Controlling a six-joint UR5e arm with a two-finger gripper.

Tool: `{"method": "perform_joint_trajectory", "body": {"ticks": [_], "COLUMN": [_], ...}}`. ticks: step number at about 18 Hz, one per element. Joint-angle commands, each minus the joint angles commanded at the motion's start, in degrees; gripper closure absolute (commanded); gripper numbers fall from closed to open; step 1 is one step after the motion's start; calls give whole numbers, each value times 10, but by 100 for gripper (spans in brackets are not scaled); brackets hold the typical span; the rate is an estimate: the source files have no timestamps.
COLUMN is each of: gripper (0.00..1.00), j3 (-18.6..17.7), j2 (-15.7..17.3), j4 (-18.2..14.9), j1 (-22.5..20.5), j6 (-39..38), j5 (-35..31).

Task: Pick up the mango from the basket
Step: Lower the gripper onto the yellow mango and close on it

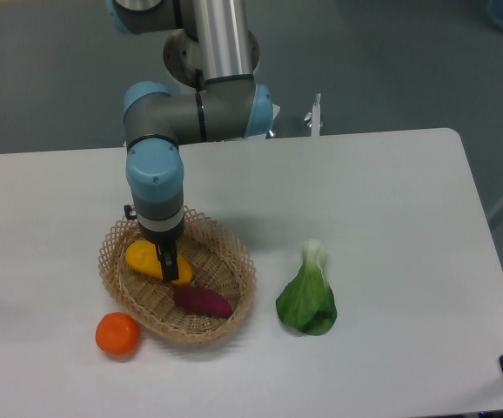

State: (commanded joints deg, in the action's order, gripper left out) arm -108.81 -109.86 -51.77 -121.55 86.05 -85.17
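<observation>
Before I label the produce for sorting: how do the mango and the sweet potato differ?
The mango is yellow-orange; the sweet potato is dark purple. The mango lies at the basket's left, partly hidden by the tool; the sweet potato lies near the front rim, fully visible. Both are elongated and lie in the basket.

One mango point(144, 259), one purple sweet potato point(203, 301), one wicker basket point(231, 300), one round orange fruit point(117, 334), one leafy green vegetable point(307, 300), one table point(391, 218).
</observation>
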Motion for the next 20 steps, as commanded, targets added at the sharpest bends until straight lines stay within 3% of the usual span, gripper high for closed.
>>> {"method": "perform_joint_trajectory", "body": {"ticks": [9, 13, 15, 20], "gripper": [4, 12, 18, 48], "j3": [1, 2, 1, 1], "j2": [-17, -21, -23, -23], "j4": [16, 24, 23, 23], "j1": [4, 5, 6, 6], "j6": [-8, -24, -25, -33], "j5": [-1, -1, -1, -1]}}
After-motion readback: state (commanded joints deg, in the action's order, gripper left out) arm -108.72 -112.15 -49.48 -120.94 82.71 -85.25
